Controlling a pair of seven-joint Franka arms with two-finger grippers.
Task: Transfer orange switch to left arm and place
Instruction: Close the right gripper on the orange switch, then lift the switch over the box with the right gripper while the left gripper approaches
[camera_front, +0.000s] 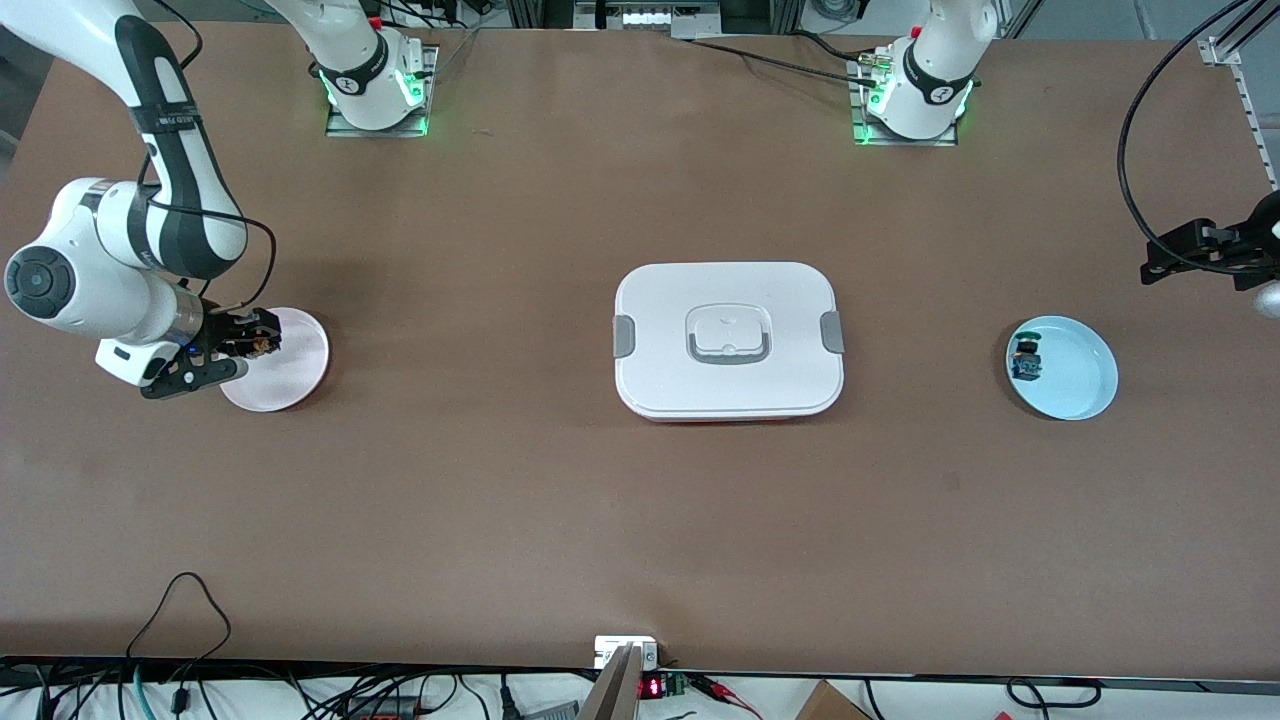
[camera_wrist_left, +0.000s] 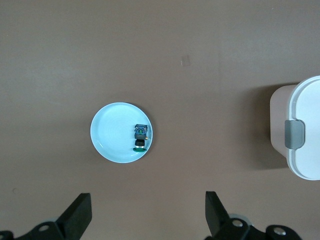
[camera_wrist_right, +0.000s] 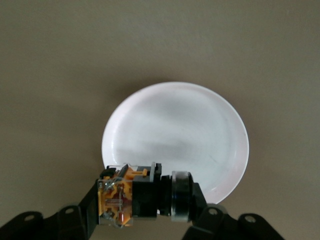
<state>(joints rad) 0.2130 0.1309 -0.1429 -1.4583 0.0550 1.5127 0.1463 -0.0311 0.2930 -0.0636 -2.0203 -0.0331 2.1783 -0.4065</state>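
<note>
The orange switch (camera_wrist_right: 142, 195), a small black cylinder with an orange block at one end, sits clamped lengthwise between the fingers of my right gripper (camera_wrist_right: 145, 200). That gripper (camera_front: 250, 345) hangs over the edge of a pale pink plate (camera_front: 285, 365) at the right arm's end of the table, and the switch (camera_front: 262, 346) shows as a small orange speck in it. The white box (camera_front: 728, 340) with grey clips lies in the table's middle. My left gripper (camera_wrist_left: 147, 215) is open and empty, high over the table beside a light blue plate (camera_wrist_left: 112, 135), and is largely cut off at the front view's edge.
The light blue plate (camera_front: 1075, 370) at the left arm's end of the table carries a small component with blue and green parts (camera_front: 1026, 360). One clipped end of the box (camera_wrist_left: 300, 135) shows in the left wrist view. Bare brown tabletop lies between the plates and the box.
</note>
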